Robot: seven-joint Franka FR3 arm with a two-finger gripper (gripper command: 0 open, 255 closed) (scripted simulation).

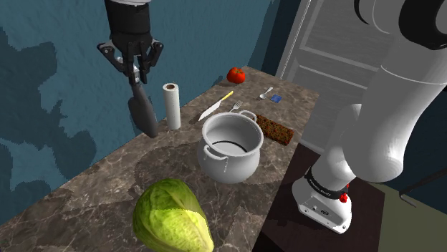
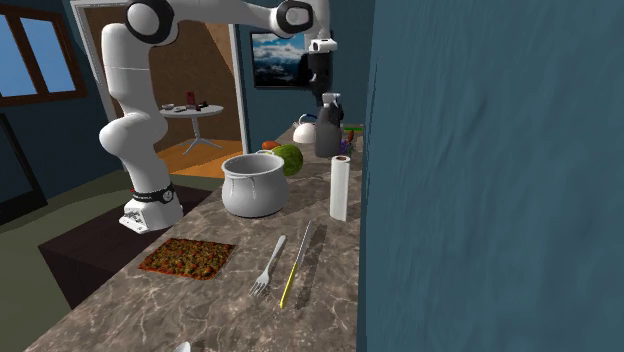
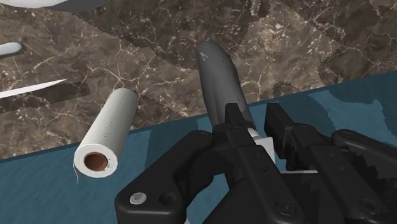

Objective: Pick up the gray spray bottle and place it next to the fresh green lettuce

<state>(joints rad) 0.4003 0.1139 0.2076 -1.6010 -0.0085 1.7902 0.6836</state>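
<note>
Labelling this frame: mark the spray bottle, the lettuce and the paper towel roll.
spray bottle [image 1: 145, 114]: shoulder view, grey body.
lettuce [image 1: 172, 215]: shoulder view, middle of the leaves.
paper towel roll [image 1: 171, 106]: shoulder view, middle of its side.

Countertop [image 1: 93, 186]: brown veined stone, polished, faint sheen. Spray bottle [image 1: 145, 113]: dark grey, smooth, satin gloss. Paper towel roll [image 1: 171, 105]: white, matt, finely grained; brown cardboard core. Pot [image 1: 229, 163]: pale grey metal, smooth, glossy. Lettuce [image 1: 172, 218]: waxy, ribbed leaves. Gripper [image 1: 138, 75]: matt black. Wall [image 1: 57, 71]: blue, mottled, matt.
</note>
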